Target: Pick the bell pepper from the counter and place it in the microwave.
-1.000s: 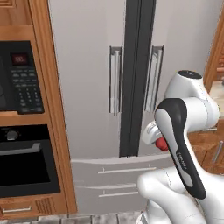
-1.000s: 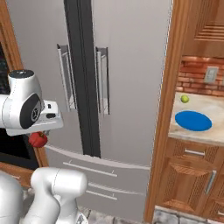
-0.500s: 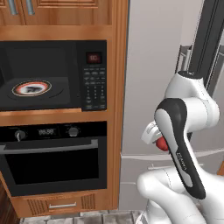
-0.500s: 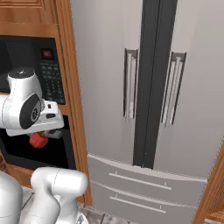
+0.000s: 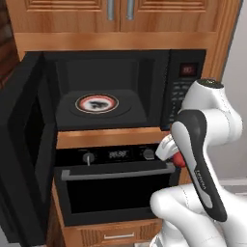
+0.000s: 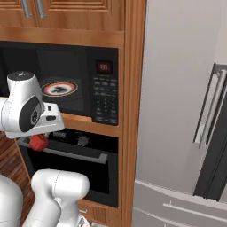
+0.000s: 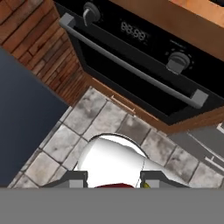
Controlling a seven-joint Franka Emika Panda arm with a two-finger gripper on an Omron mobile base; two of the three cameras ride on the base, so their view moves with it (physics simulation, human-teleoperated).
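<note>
Pepper [image 6: 38, 142] small, red, glossy, roundish and a bit lumpy; from the left base view just a red sliver [image 5: 178, 159] shows behind the forearm. It hangs under the white hand, jaws [image 6: 40, 137] pinching it from above, fingers mostly hidden by the hand body, so the grip reads from the pepper sitting right below the hand with nothing under it. In the hand view a thin red strip [image 7: 114, 185] sits at the bottom edge between the two dark tips. Pepper is in the air in front of the oven [image 5: 113, 188], about level with its knob row, below and right of the microwave [image 5: 111, 91] cavity, well apart from the turntable [image 5: 97, 102]. Microwave door [image 5: 24, 149] swung wide to the left; cavity dark, plate on the turntable white-red-black. Writing: red digits on the microwave display [image 6: 103, 67], too blurred to read; keypad [image 6: 104, 99] marks too small; oven clock [image 7: 132, 32] looks like "88:88", not sure. Oven knobs [image 7: 180, 62] and long grey handle [image 7: 131, 65] clear in hand view, grey floor tiles [image 7: 94, 122] below. Fridge [image 6: 186, 111] to the right.
</note>
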